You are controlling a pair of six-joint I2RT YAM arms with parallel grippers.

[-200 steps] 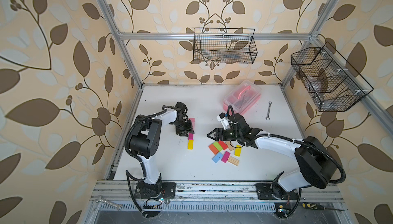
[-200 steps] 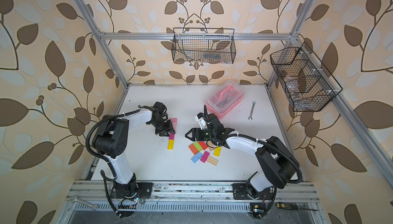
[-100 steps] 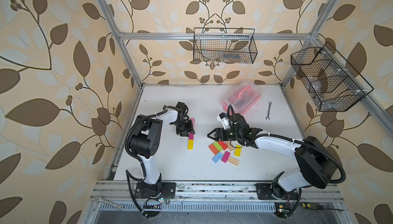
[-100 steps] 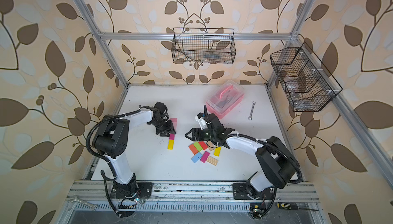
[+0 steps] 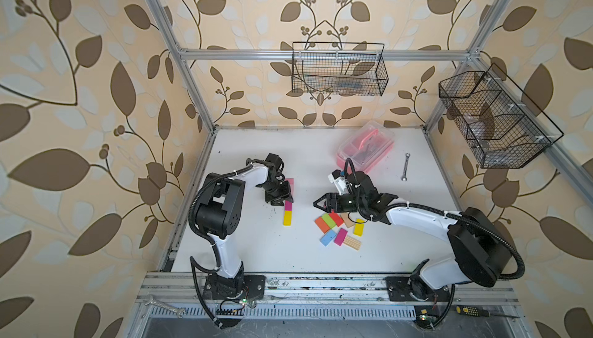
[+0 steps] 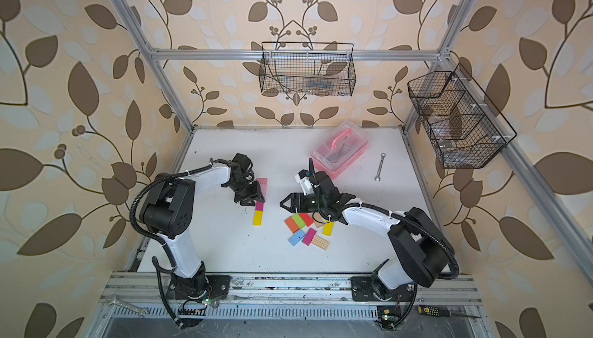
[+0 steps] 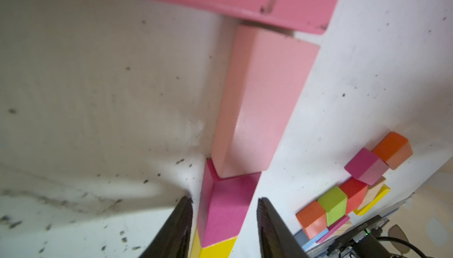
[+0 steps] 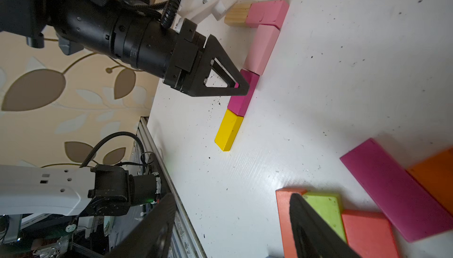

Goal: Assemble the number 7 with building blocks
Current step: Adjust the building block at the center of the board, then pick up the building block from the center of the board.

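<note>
Compared with the views taken one second and half a second before, no block and neither arm shows a visible displacement. The left gripper [image 7: 224, 200] remains lowered over the stem of the number 7 [image 8: 255, 55]. The number 7 lies flat on the table [image 5: 256, 249] on the left arm's side. A plain wood block [image 8: 236, 15] and a pink block [image 8: 268, 13], end to end, form the bar. A pale pink block [image 8: 262, 48], a magenta block [image 8: 242, 97] and a yellow block [image 8: 229, 130] form the stem in one line. In the left wrist view the left fingers [image 7: 267, 220] stand on either side of the magenta block, parted slightly wider than it, with a narrow gap at each side, so the block is straddled, not pinched. The right gripper [image 5: 316, 204] hovers at the edge of the loose building blocks [image 5: 340, 229], apart from the number 7. Its fingers [image 8: 313, 232] are spread wide with nothing between them. In the right wrist view one finger overlaps an orange block [image 8: 282, 215] and a green block [image 8: 326, 210].
</note>
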